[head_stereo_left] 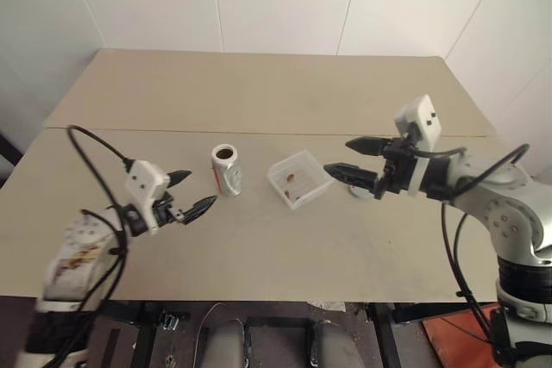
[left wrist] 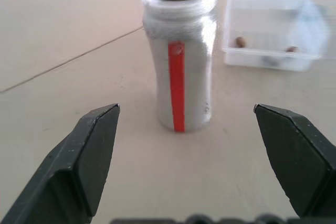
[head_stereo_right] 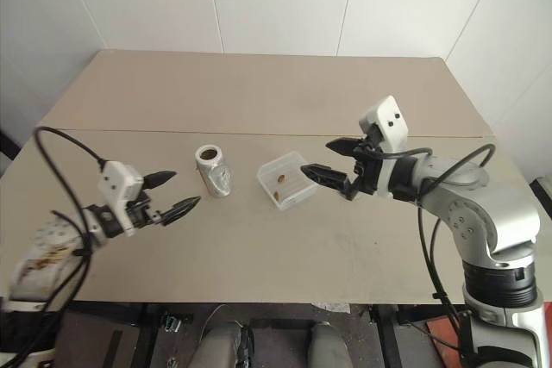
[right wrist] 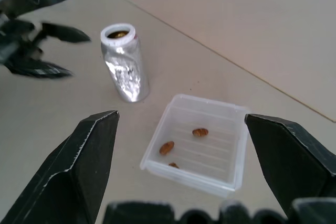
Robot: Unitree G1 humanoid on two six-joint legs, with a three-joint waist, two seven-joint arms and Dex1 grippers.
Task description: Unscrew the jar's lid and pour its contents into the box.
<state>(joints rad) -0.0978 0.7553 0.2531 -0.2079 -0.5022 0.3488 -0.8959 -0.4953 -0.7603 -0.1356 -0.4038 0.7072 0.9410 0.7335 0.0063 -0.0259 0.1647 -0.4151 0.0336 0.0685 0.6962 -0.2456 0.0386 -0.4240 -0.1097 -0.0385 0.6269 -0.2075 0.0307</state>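
The jar (head_stereo_left: 226,170) stands upright on the table with its mouth open; it is whitish-silver with a red stripe (left wrist: 177,85). The lid is on the table under my right gripper. My left gripper (head_stereo_left: 200,189) hovers open just left of the jar, apart from it, with nothing between its fingers. The clear box (head_stereo_left: 298,178) sits to the right of the jar, and a few brownish-red contents (right wrist: 167,148) lie on its ribbed bottom. My right gripper (head_stereo_left: 336,155) is open beside the box's right edge, a little above the table, holding nothing.
The beige table (head_stereo_left: 259,84) has a seam running across it behind the jar and box. White walls close in behind and to the right. Black cables (head_stereo_left: 95,170) loop off both arms.
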